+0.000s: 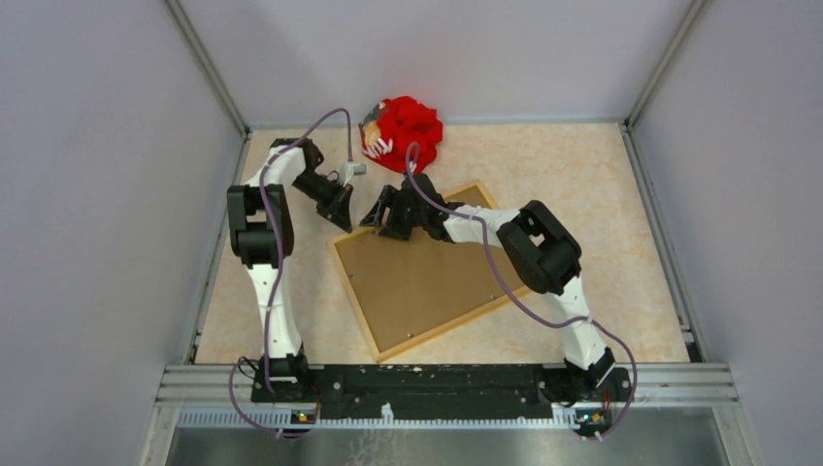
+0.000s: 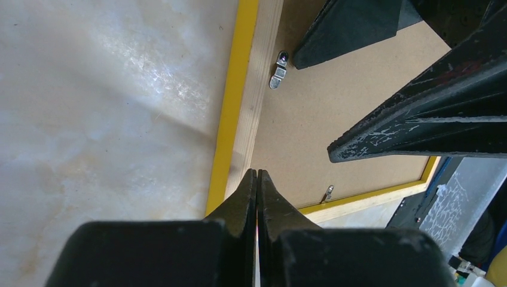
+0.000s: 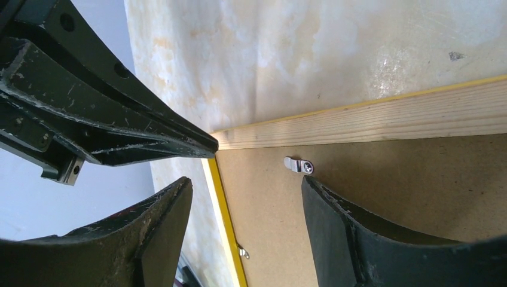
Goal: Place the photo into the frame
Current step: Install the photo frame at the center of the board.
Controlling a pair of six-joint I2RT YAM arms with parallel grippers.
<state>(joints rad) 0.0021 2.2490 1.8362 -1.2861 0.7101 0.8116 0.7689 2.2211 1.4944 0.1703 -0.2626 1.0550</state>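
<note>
The frame [image 1: 356, 302] lies face-down mid-picture on the counter [image 1: 582, 194], long sides rising rightward; the photo isn't visible. Your right fingers [image 3: 335, 227], spread, straddle the turn clip [image 3: 297, 164] near its upper-left corner; your left fingers [image 2: 242, 197], pinched together, hover beside.

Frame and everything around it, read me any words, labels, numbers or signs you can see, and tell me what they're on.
No readable text in any view.
Frame, brown board, metal clip: blank, no print or label.
Red object: white marks on it, too small to tell whether they are letters.
</note>
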